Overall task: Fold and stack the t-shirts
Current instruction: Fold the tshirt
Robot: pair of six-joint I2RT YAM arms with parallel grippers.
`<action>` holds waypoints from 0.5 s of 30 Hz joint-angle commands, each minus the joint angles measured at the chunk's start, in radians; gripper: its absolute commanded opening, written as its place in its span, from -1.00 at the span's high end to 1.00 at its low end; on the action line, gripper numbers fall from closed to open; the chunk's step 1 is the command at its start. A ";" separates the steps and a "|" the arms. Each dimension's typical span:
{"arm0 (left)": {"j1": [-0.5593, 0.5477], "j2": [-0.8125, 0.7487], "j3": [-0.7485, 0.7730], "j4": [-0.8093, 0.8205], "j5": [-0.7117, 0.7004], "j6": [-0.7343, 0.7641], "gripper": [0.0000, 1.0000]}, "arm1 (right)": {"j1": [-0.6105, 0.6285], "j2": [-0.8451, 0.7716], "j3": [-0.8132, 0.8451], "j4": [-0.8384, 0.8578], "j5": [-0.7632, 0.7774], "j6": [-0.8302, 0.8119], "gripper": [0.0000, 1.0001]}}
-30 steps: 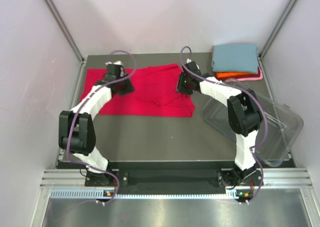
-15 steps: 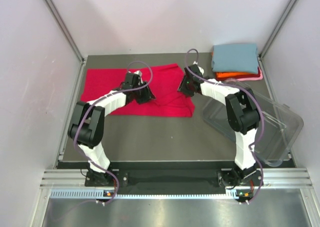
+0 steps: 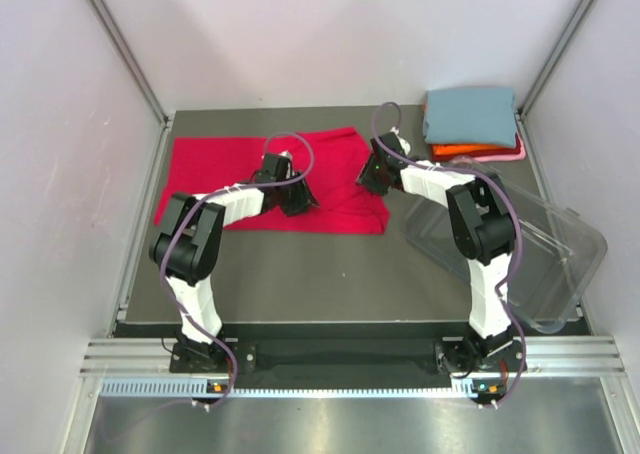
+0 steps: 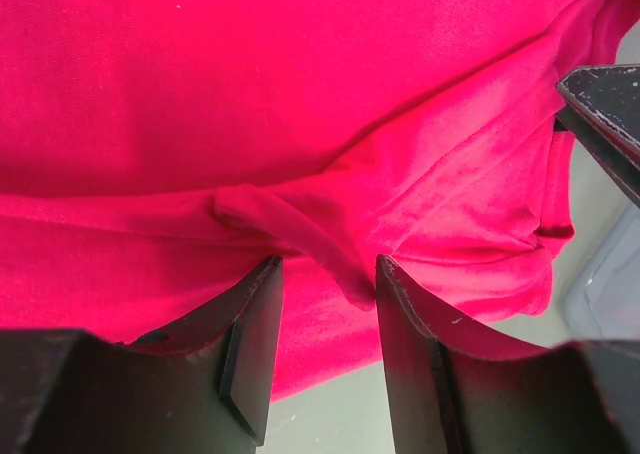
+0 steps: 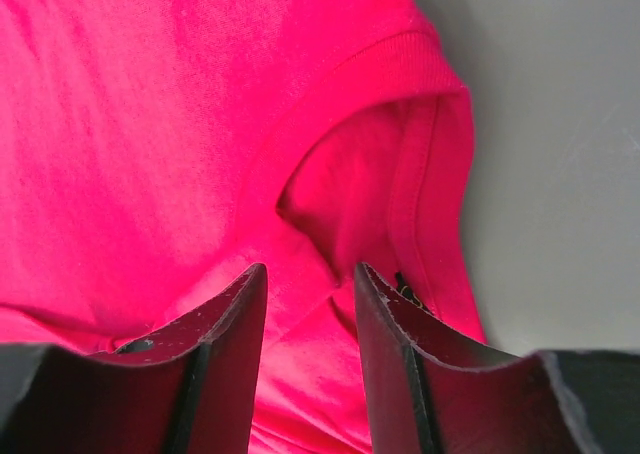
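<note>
The crimson red t-shirt (image 3: 220,179) lies spread across the back of the dark table. My left gripper (image 3: 298,200) is low over its front middle, jaws open, a raised fold of red cloth (image 4: 300,236) between the fingers. My right gripper (image 3: 371,177) is over the shirt's right end by the collar (image 5: 400,64), jaws open on red cloth (image 5: 320,214). The blue-grey t-shirt (image 3: 470,112) lies folded on the orange t-shirt (image 3: 465,151) and the pale pink one (image 3: 505,157) at the back right.
A clear plastic tub (image 3: 520,249) lies tilted at the right, close to the right arm. White walls enclose the table (image 3: 330,274). The right gripper's fingertip (image 4: 605,109) shows at the edge of the left wrist view.
My left gripper has swept right from the shirt's back left to its front middle. My right gripper has shifted slightly toward the collar end.
</note>
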 commanded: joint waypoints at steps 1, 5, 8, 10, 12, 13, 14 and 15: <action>-0.005 0.009 0.040 0.055 0.007 -0.014 0.06 | -0.010 0.013 0.002 0.058 -0.008 0.019 0.19; -0.006 0.023 0.057 0.042 0.013 -0.014 0.11 | -0.009 0.026 0.012 0.064 -0.014 0.028 0.24; -0.006 0.035 0.072 0.033 0.021 -0.013 0.19 | -0.010 0.027 0.010 0.071 -0.015 0.030 0.36; -0.006 0.037 0.075 0.035 0.025 -0.016 0.28 | -0.010 0.026 0.012 0.081 -0.020 0.030 0.49; -0.006 0.034 0.077 0.033 0.031 -0.017 0.39 | -0.009 0.024 0.015 0.085 -0.026 0.019 0.55; -0.006 0.034 0.083 0.030 0.031 -0.017 0.56 | -0.010 0.023 0.016 0.085 -0.025 0.016 0.62; -0.006 0.034 0.086 0.024 0.033 -0.014 0.66 | -0.010 0.020 0.018 0.085 -0.024 0.011 0.64; -0.006 0.035 0.101 -0.002 0.033 -0.011 0.80 | -0.012 0.020 0.019 0.085 -0.023 0.010 0.72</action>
